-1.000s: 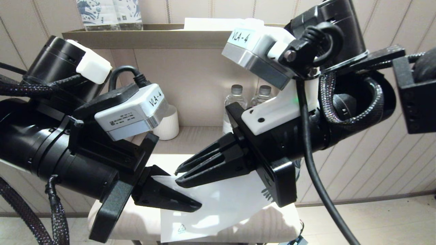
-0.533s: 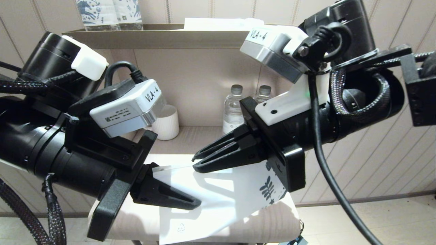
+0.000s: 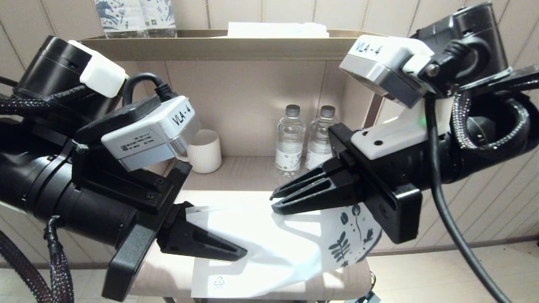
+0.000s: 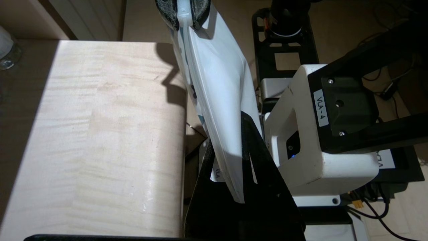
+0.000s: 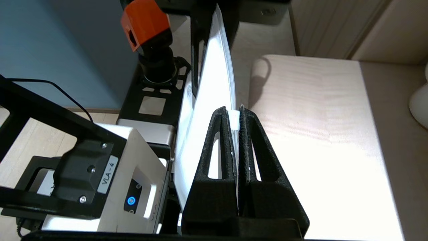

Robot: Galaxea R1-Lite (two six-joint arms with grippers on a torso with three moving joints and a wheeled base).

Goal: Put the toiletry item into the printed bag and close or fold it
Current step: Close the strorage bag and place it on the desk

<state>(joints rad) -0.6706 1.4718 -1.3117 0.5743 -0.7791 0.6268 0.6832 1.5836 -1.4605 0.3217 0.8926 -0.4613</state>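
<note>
Centrally, right gripper (image 3: 273,202) clenched on top white zip strip of printed bag (image 3: 269,248), fingertips pinching strip. Left gripper (image 3: 242,253), lower left of centre, clamped on same bag's opposite top corner. Bag hangs stretched between both above pale wooden table (image 3: 236,198), leaf print at lower right end. Behind, on shelf: two water bottles (image 3: 303,141) at centre, white cup (image 3: 205,151) left of them. Toothbrush not discernible.
</note>
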